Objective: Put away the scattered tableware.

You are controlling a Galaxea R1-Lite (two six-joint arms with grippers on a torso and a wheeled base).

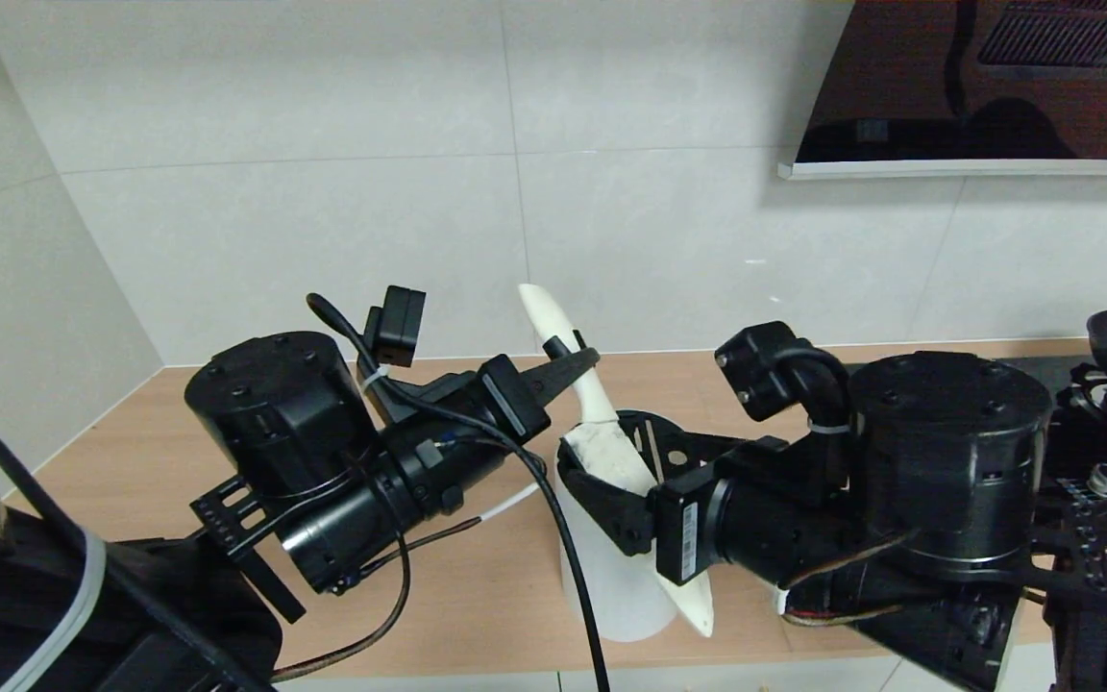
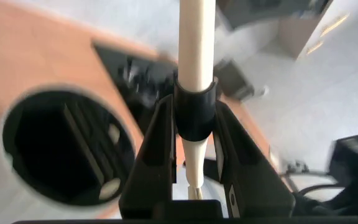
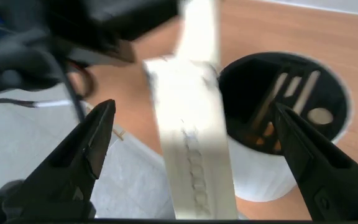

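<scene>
Left claw (image 1: 575, 365) pinches white spatula (image 1: 551, 322) steeply tilted, handle up, blade down.

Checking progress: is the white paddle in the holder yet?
Out. The left end effector grips the paddle by its handle; the blade hangs tilted outside the holder, between the fingers of the open right end effector.

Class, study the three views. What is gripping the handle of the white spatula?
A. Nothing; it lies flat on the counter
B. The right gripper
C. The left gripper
C: the left gripper is shut on the handle of the white spatula, while the right gripper stands wide open on either side of the blade.
</scene>
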